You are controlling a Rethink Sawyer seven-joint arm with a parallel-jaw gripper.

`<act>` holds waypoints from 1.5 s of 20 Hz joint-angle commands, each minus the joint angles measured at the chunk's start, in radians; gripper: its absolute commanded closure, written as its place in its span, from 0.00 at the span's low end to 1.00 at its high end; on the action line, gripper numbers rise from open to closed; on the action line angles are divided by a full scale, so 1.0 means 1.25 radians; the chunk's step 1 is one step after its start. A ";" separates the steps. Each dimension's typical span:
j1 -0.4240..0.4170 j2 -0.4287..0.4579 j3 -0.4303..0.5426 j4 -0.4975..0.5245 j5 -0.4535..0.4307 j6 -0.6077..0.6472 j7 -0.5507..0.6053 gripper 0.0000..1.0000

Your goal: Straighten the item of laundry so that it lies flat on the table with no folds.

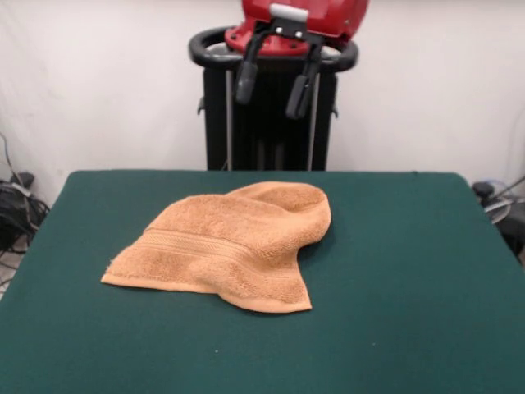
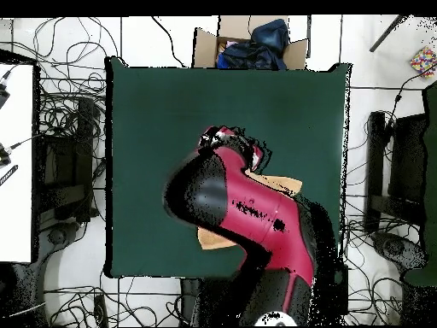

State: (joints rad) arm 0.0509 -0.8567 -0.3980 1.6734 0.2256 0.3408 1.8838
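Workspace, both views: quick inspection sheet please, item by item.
Surface: large dark green felt-topped table, bare apart from the towel.
Job's thing: light orange-tan terry-cloth towel, bunched and folded over itself near the table's middle, one woven stripe band showing; overhead, the arm hides most of it.
Clutter: nothing seen on the table.
Gripper: black gripper raised clear of the towel, jaws open, holding nothing.
Cables: many loose cables on the floor round the table.
Surroundings: open cardboard box with dark blue cloth at one table edge; black pedestal behind the table; white wall.
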 commanded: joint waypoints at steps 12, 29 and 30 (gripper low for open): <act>-0.163 0.015 0.304 0.294 0.053 -0.189 0.191 0.00; -0.117 0.069 0.230 0.277 0.031 -0.158 0.152 0.00; -0.111 0.075 0.218 0.264 0.018 -0.136 0.130 0.00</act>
State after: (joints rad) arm -0.1136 -0.8217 -0.1509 1.9729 0.2480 0.0996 1.8838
